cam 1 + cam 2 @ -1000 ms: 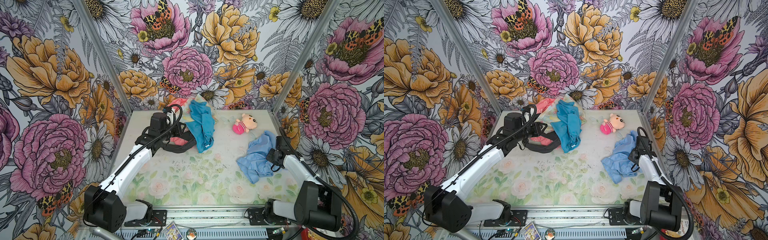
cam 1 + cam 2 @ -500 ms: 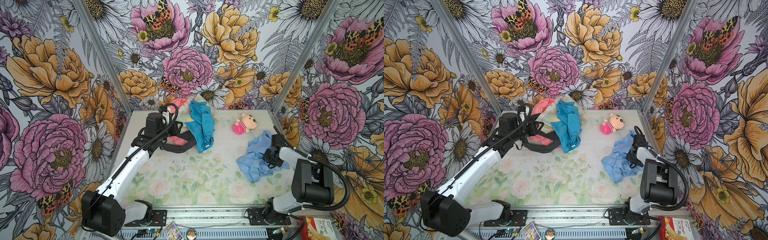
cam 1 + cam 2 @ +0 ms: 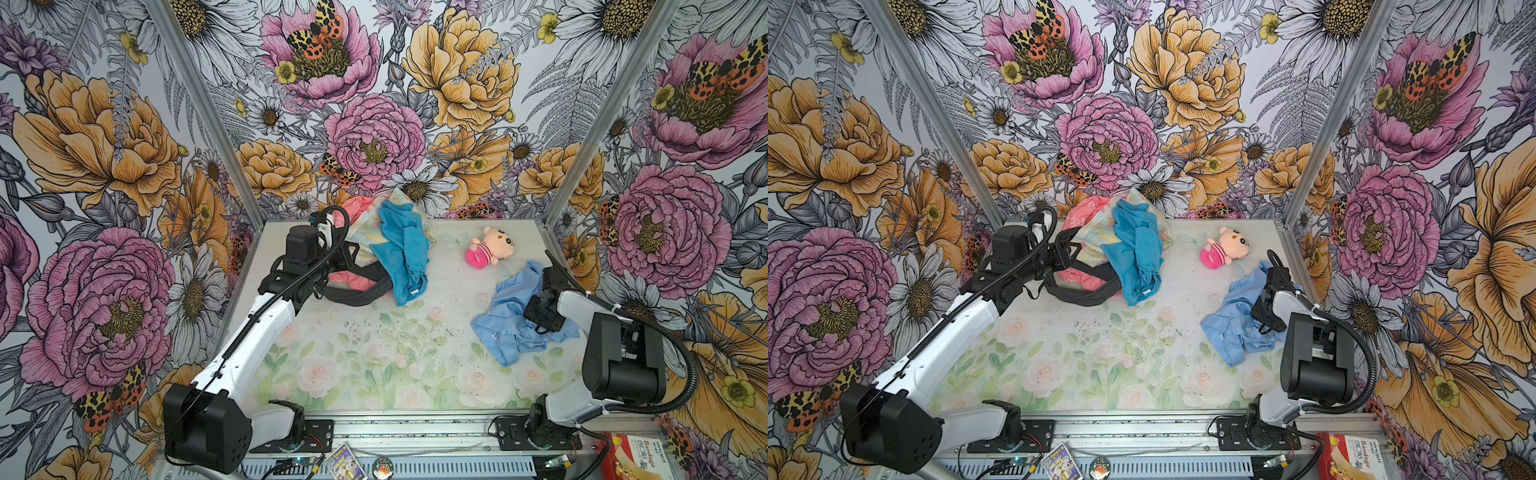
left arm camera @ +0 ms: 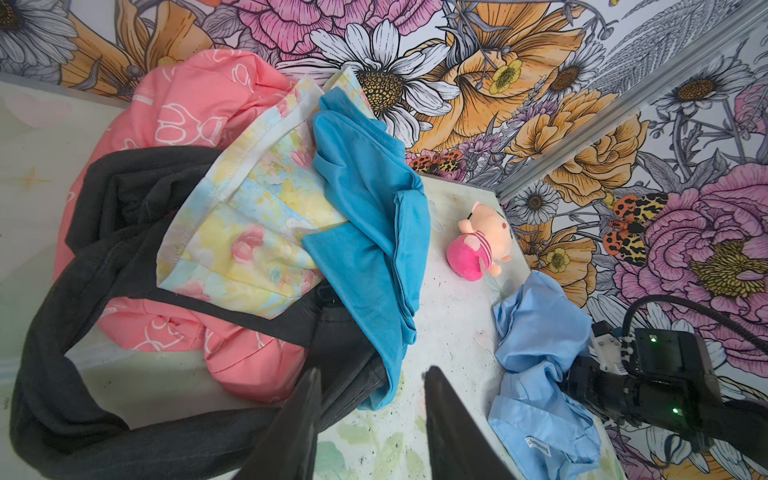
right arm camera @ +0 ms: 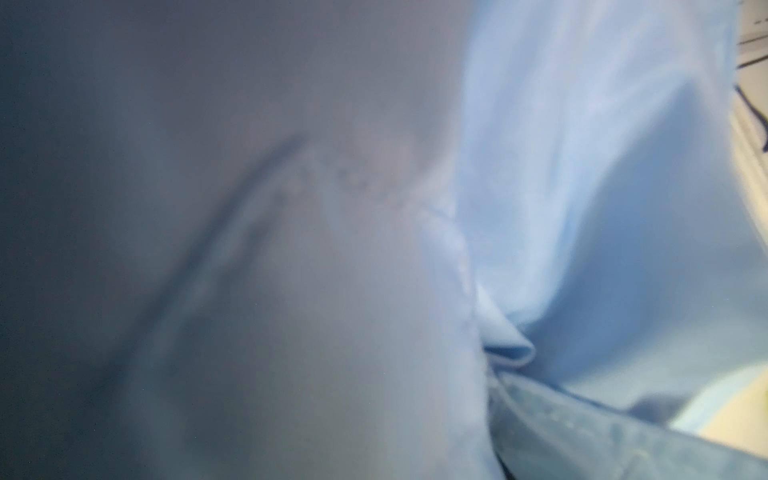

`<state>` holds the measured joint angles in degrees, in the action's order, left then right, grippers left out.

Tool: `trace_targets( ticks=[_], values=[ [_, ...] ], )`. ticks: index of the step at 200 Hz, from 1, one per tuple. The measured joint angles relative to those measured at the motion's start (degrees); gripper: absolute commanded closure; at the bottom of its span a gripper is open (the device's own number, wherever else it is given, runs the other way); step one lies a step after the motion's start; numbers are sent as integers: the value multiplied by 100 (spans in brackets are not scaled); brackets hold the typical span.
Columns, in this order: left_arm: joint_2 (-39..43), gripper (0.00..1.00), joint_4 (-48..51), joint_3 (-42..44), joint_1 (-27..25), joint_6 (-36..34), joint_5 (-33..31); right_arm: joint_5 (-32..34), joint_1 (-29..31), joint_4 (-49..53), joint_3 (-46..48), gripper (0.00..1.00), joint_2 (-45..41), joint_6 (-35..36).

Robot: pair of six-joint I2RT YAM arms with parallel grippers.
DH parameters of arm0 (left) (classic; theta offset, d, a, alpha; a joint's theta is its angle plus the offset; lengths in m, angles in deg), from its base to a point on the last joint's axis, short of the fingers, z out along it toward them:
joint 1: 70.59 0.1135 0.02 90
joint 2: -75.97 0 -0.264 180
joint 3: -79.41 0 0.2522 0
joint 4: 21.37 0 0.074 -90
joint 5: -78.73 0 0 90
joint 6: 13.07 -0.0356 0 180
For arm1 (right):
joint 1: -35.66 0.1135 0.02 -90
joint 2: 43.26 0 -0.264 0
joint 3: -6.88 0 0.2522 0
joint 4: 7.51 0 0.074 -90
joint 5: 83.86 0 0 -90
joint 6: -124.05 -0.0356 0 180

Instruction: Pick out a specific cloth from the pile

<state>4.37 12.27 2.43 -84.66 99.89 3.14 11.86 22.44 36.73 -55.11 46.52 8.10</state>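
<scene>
Top views are showing right gripper (image 3: 538, 316) resting on the cloth (image 3: 505, 336), well apart from the pile (image 3: 401, 249), grip unclear, left gripper (image 4: 372, 374) hanging open, empty; seemingly set-down step, next probably release, retreat.

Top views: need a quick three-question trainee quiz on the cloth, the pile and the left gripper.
1. True or false: the pale sky-blue thin woven shirt-like cloth lies apart from the pile of mixed garments.
2. Which small thing lies between them, nearer the back wall? A) pink plush toy B) yellow cup C) red ball
3. Fill in: in the left wrist view, the left gripper is ____.
Key: 1 true; 2 A; 3 open.
</scene>
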Motion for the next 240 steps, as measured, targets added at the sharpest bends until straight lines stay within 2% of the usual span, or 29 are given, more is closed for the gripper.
trace_targets(
  ticks=[37,90,102,128,155,193,210,240],
  values=[
    [0,54,-2,24,114,-2,-2,-103,0,31,-4,39,-328,-13],
    [0,40,-44,66,125,-52,-72,-109,0,179,-271,32,-1272,-101],
    [0,37,-50,107,142,-61,-118,-109,4,227,-358,25,-1401,-105],
    [0,34,-61,142,195,-87,-216,-76,68,345,-544,22,-1650,-138],
    [0,25,-90,153,216,-131,-330,103,249,433,-754,18,-2033,-103],
    [4,10,-151,240,232,-289,-577,466,647,446,-1298,1,-2387,111],
    [7,1,-212,299,232,-326,-713,586,874,422,-1504,0,-2461,299],
    [52,1,-262,426,229,-393,-994,664,1198,208,-1582,1,-2579,706]
  ],
)
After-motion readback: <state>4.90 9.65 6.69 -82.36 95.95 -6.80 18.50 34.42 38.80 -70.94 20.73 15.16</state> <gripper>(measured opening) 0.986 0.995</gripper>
